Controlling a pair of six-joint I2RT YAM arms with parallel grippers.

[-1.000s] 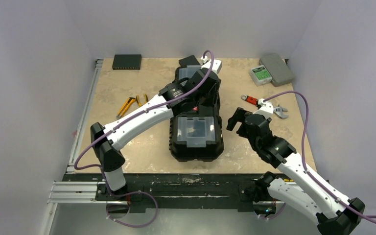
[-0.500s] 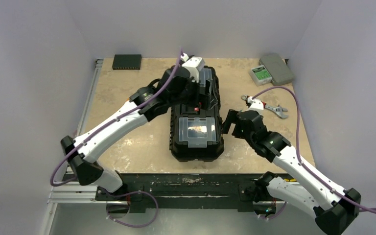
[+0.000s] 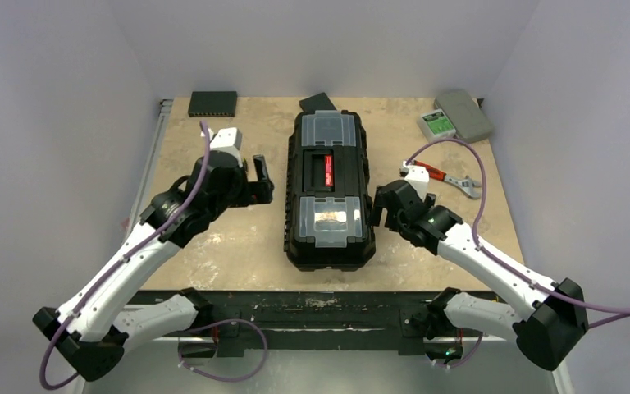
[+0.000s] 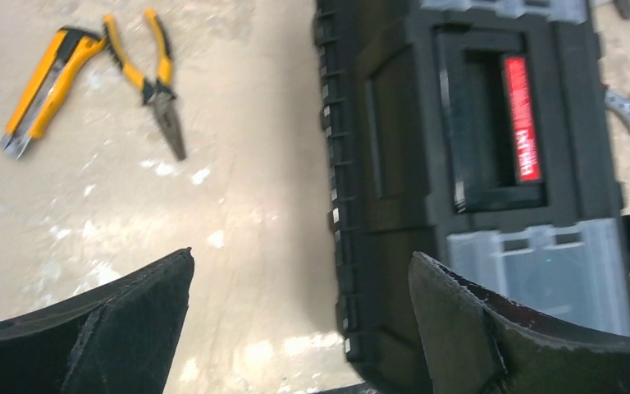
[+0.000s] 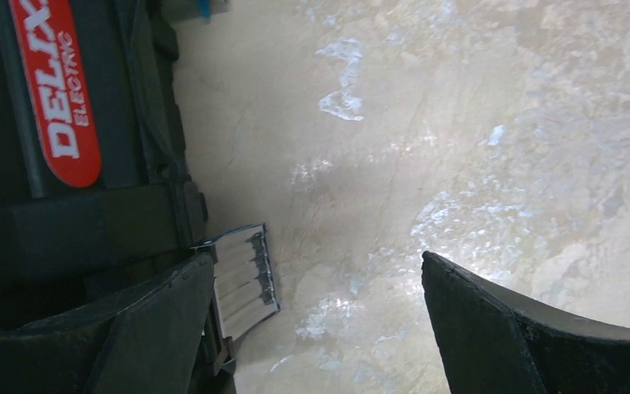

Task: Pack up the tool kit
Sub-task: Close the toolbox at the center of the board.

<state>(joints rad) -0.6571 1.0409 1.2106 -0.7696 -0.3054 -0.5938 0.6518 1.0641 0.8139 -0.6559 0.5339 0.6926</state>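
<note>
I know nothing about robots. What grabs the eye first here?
A big black toolbox lies closed in the middle of the table, a red label on its handle. The left gripper and right gripper hang open on either side. Yellow-handled pliers lie loose to its left.

We carry two arms: item one, the left arm (image 3: 131, 254), elbow bent, its left gripper (image 3: 264, 185) pointing rightward with fingers spread wide and empty; item two, the right arm (image 3: 492, 263), elbow bent, its right gripper (image 3: 373, 207) facing leftward toward the other, fingers likewise wide and empty.
</note>
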